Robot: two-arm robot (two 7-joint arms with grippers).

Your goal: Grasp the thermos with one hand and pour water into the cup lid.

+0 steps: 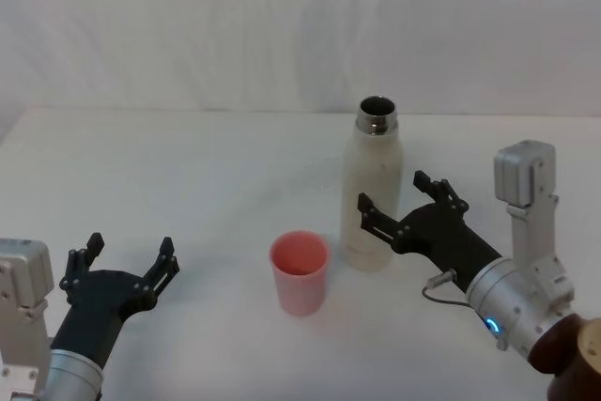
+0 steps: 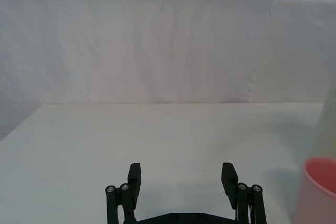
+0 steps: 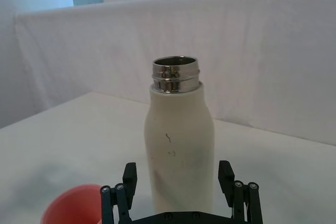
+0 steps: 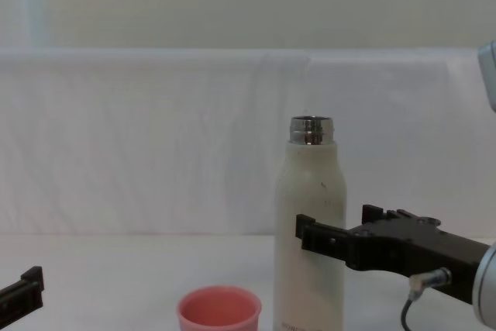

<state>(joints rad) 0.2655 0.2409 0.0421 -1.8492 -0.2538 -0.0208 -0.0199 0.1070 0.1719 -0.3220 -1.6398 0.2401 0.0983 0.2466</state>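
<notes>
The right gripper (image 1: 402, 202) has its fingers (image 3: 129, 173) spread wide to either side of the thermos (image 1: 370, 192), about halfway up the body, gripping nothing yet. That cream bottle stands upright and uncapped on the worktop (image 1: 188, 166), just beside the pink cup lid (image 1: 300, 271). It looks rigid, smooth, likely slippery, and heavy if full; I'd clamp the straight midsection. The left gripper (image 1: 130, 252) waits open, well apart.

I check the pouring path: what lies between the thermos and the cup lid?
Only bare white table; in the head view the thermos stands upright close beside the cup lid, apart.
</notes>
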